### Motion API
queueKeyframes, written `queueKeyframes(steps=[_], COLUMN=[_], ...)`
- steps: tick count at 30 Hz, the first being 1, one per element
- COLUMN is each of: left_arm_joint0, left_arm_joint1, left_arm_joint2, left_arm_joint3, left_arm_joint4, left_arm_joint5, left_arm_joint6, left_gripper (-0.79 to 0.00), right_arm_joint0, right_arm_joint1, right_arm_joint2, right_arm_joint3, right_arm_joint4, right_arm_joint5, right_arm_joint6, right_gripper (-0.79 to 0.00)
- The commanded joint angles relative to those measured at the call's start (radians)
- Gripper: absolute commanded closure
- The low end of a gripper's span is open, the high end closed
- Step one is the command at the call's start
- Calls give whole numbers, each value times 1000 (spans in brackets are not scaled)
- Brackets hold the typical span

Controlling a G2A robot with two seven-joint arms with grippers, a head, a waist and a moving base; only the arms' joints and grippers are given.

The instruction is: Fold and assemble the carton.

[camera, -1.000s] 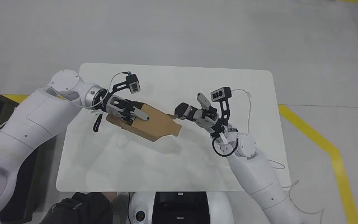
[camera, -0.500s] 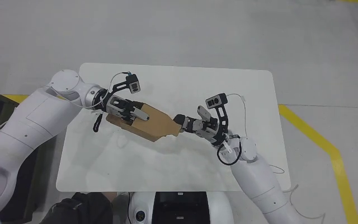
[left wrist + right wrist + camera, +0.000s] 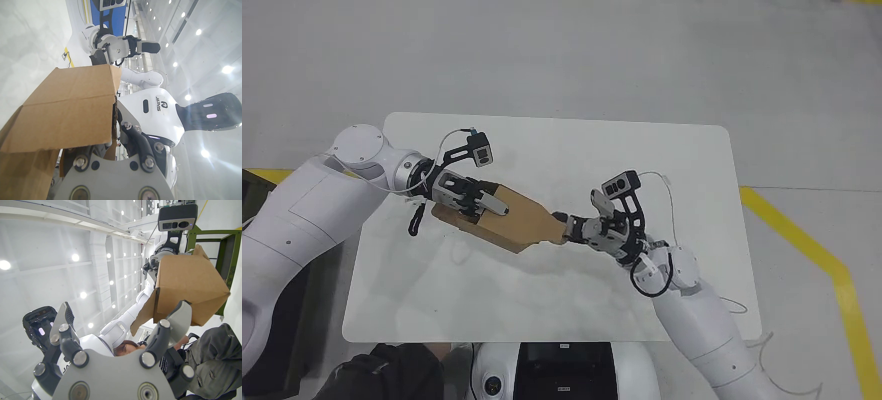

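Carton (image 3: 517,222) slung between both arms, over the middle of the white surface (image 3: 662,160)!

The left jaws are clenched on the carton (image 3: 66,106) at the end nearest that arm, a cardboard wall caught between them, and the brown box runs slantwise across towards the right arm. Over there the right jaws stand wide apart, released, gripping nothing. One pale finger (image 3: 179,321) lies against the near corner of the carton (image 3: 189,281); the other finger (image 3: 65,317) is well clear of it. A loose flap (image 3: 145,313) angles off that same end, just beside the touching finger. Resting on the surface or hanging above it? Hanging above it.
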Motion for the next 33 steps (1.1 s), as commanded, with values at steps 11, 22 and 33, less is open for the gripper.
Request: queueKeyframes(steps=[11, 22, 33], left_arm_joint0=[0, 0, 0], left_arm_joint1=[0, 0, 0], left_arm_joint2=[0, 0, 0], left_arm_joint3=[0, 0, 0], left_arm_joint4=[0, 0, 0], left_arm_joint5=[0, 0, 0], left_arm_joint6=[0, 0, 0], left_gripper=[0, 0, 0], right_arm_joint0=[1, -57, -48], right_arm_joint1=[-3, -10, -11], right_arm_joint2=[0, -32, -29], right_arm_joint3=[10, -52, -42], right_arm_joint4=[12, -113, -88], right_arm_joint5=[-8, -125, -98], right_arm_joint6=[0, -109, -102], right_gripper=[-785, -785, -785])
